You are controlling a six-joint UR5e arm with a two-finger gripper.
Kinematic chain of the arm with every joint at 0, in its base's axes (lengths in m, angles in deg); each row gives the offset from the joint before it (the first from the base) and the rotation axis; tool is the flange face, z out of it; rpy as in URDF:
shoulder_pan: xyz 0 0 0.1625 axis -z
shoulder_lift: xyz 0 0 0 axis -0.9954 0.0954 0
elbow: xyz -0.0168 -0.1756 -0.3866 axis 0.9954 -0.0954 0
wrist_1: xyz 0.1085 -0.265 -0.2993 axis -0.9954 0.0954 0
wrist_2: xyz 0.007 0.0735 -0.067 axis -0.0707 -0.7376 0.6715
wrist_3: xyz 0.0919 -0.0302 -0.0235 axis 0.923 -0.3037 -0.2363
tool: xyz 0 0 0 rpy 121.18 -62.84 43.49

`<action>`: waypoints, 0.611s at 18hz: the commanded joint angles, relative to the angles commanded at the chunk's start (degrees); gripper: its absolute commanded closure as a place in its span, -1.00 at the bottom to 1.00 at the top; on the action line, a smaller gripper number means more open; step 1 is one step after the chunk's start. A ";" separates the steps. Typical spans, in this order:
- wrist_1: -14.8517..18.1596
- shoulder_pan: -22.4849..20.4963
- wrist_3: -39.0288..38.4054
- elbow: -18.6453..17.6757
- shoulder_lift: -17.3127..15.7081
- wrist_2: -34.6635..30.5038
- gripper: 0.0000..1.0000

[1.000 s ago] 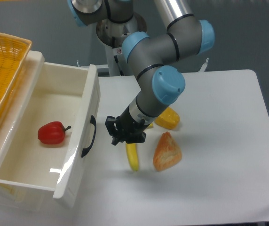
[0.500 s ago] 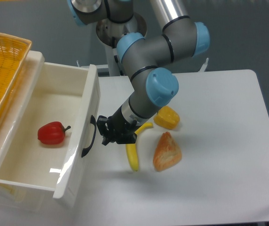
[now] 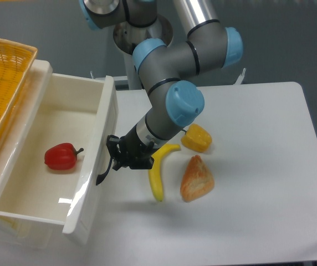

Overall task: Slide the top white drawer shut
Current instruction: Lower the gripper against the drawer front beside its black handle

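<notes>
While the pincer, its opening hard to tell, meets the top white drawer, pressure should be applied squarely.

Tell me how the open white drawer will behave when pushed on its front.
The drawer looks like rigid glossy plastic, so it should probably slide without flexing. Holding only a red pepper, it is likely light. The gripper sits by the handle, near mid-front, so skewing seems unlikely.
</notes>
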 joint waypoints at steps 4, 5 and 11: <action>0.18 0.00 0.00 0.00 -0.44 0.44 0.78; 0.18 0.09 0.00 0.00 -0.53 0.53 0.78; 0.18 0.70 -0.09 0.00 -0.79 0.53 0.77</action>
